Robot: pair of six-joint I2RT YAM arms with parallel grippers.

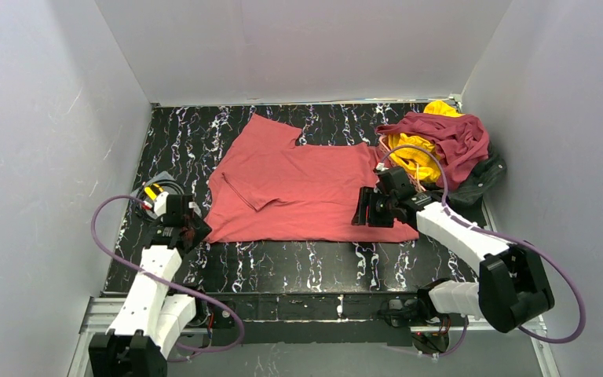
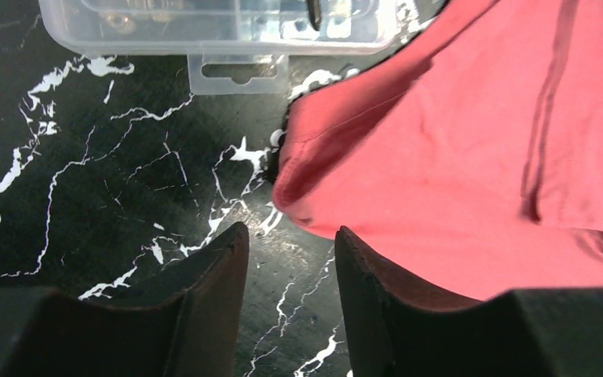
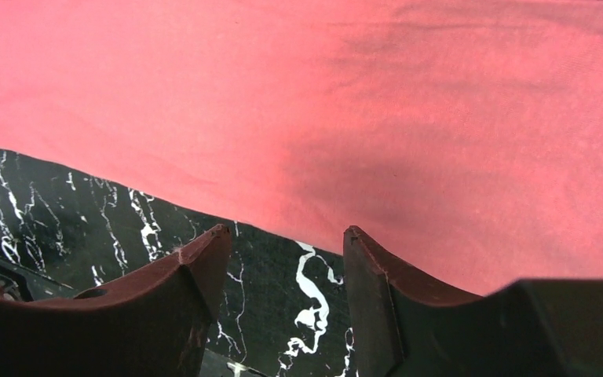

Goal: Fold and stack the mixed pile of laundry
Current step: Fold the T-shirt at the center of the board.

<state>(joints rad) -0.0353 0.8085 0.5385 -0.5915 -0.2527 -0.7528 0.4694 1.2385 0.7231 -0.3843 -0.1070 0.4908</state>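
Jaws on both arms, partly open and empty, by the near hem corners of the salmon-red shirt (image 1: 298, 188), flat on the surface (image 1: 283, 267): soft, limp, we'd pinch there; heaped pile (image 1: 440, 145) far right.

Nothing legible to call out here: the salmon-red cloth shirt (image 1: 298, 184) spread flat on the table shows no print or tag lettering, and the clear plastic box (image 2: 220, 23) in the left wrist view carries no readable label, brand or number.
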